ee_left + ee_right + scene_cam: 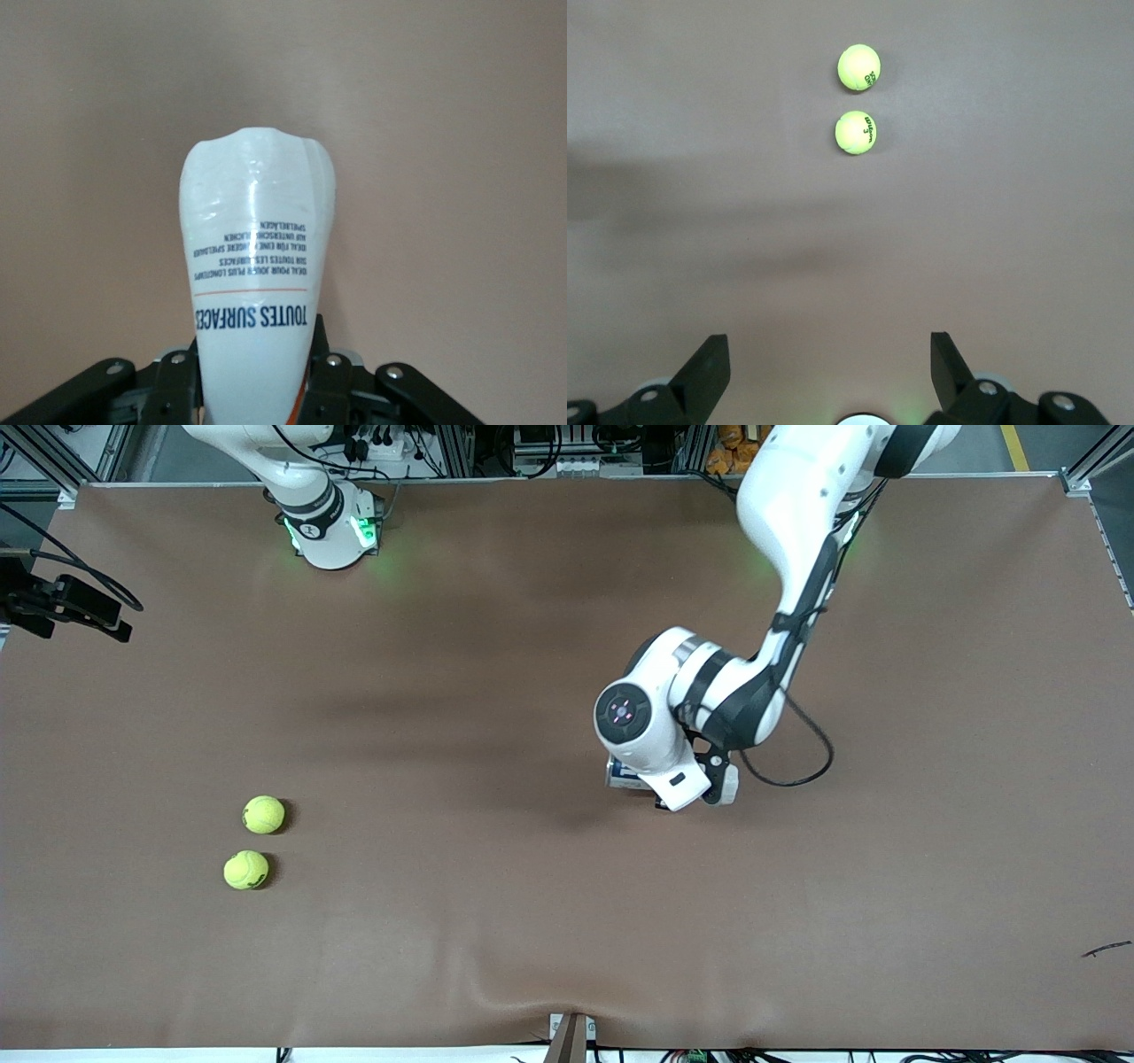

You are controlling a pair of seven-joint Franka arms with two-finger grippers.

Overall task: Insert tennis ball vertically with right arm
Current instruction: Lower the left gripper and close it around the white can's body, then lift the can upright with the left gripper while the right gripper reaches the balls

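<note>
The left gripper (252, 376) pinches the can (255, 266) near the table's (549, 921) middle, likely to steady it, while the right gripper (830, 367) waits spread above both balls (264, 814) (245, 870) lying toward the right arm's end

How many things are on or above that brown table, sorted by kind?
Tennis balls: 2, one farther from the front camera, one nearer.
White ball tube: 1, clamped in the left gripper.
Total: 3

two yellow-green tennis balls (264, 814) (245, 870) lie just apart toward the right arm's end; a white tube (255, 266) is held in the left gripper.
</note>
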